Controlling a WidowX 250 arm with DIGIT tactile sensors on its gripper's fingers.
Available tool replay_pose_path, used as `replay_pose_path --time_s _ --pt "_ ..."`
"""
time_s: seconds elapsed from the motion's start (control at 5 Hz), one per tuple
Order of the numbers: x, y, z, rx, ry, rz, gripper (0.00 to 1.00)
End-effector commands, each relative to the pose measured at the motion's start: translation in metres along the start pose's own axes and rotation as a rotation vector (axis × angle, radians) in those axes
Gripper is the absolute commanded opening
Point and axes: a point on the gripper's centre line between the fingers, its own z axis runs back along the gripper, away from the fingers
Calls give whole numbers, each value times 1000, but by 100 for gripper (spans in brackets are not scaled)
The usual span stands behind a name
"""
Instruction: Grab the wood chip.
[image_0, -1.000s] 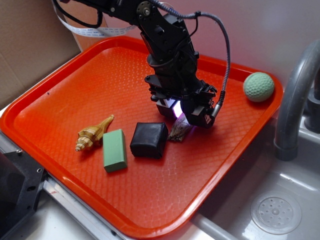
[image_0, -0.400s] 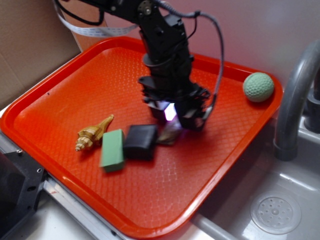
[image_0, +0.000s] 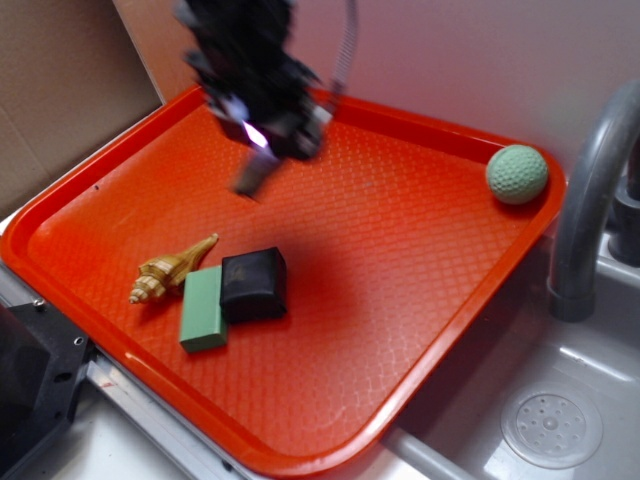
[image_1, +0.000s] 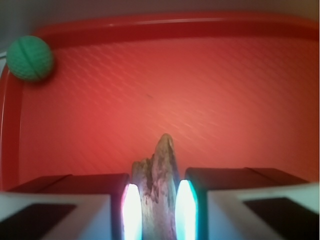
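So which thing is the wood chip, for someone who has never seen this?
Find the orange tray, then the dark robot arm over its far left part. The wood chip is the rough grey-brown sliver pinched in the arm's tool and lifted off the tray. Unlike the tan spiral seashell, green block, black block and green ball, it isn't on the tray.

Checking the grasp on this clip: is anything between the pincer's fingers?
Yes. The wrist view shows the wood chip clamped between the pincer's two lit fingers, sticking out past them above bare tray.
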Motion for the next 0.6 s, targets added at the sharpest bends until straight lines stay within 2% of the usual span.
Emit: replay_pose_path --time_s 0.0,0.2,0.4 --pt "31 63 78 -147 -11 143 0" --pt "24 55 87 -77 -58 129 0" --pt "22 53 83 -40 -63 128 0"
